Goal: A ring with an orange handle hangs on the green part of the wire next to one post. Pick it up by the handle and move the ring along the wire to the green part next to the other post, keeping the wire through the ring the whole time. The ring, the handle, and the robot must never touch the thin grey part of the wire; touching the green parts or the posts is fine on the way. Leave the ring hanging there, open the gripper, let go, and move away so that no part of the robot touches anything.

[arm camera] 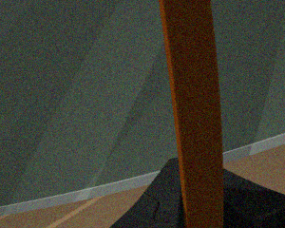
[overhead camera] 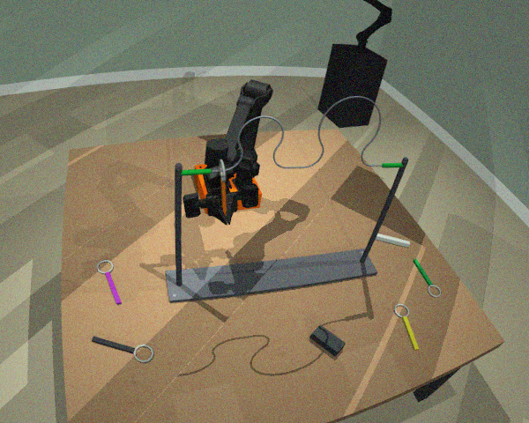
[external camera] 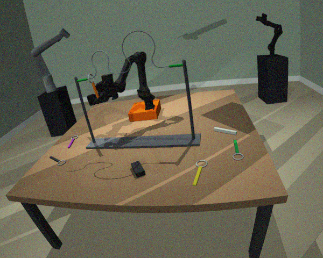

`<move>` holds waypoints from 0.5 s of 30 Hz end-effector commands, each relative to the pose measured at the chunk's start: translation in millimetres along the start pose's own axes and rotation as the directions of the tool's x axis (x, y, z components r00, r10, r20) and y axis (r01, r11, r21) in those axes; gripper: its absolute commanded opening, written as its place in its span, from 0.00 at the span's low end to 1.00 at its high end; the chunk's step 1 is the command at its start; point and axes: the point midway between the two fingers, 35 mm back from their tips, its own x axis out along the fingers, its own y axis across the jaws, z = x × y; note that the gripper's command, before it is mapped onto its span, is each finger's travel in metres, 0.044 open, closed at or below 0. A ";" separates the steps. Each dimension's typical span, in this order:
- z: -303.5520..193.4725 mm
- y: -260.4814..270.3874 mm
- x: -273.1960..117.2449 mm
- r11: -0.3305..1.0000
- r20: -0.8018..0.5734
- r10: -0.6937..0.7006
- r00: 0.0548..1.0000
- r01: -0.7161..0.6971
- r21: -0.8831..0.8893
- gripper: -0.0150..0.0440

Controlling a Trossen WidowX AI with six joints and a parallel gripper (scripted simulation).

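Observation:
The ring (overhead camera: 222, 162) (external camera: 88, 77) is around the grey wire (overhead camera: 300, 167) (external camera: 139, 30), just past the inner end of the left green part (overhead camera: 196, 172) (external camera: 82, 79). I cannot tell whether it touches the wire. Its orange handle (overhead camera: 223, 196) (external camera: 95, 89) (arm camera: 197, 114) hangs down, slightly tilted. My gripper (overhead camera: 227, 219) (external camera: 98, 98) (arm camera: 183, 166) is shut on the handle's lower part, below the wire. The left post (overhead camera: 178, 227) (external camera: 85, 113) is close by. The other green part (overhead camera: 392, 165) (external camera: 175, 65) is at the right post (overhead camera: 383, 213) (external camera: 189, 102).
The wire rises in a low bump, dips, then makes a taller loop before the right post. A grey base plate (overhead camera: 319, 273) (external camera: 156, 141) carries both posts. Loose ringed handles, a white bar (overhead camera: 392, 240) (external camera: 225, 130) and a black block (overhead camera: 327, 340) (external camera: 138, 169) lie on the table.

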 end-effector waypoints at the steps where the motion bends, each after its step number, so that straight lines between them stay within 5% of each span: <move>1: 0.2 11.9 -0.6 0.998 0.002 -0.003 1.000 0.003 0.063 0.00; 15: 8.3 54.6 -2.0 0.949 -0.012 0.003 1.000 0.001 0.314 0.00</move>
